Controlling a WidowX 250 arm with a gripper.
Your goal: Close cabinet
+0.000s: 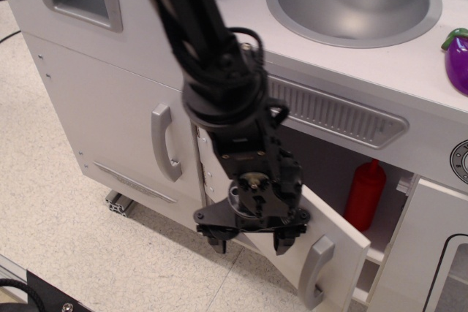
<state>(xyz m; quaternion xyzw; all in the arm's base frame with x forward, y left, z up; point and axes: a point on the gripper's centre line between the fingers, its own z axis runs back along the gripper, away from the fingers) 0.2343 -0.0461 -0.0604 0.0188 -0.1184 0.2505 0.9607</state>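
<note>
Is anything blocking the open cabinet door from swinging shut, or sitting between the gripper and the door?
Nothing visible does. The gripper hangs right in front of the cabinet door, on its outer face. The red bottle stands back inside the cabinet, seemingly clear of the door's swing.

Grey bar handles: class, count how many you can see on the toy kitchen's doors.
2. One handle is on the tall closed door at left; the other handle is on the open cabinet door, lower right. More may sit beyond the picture's right edge.
</note>
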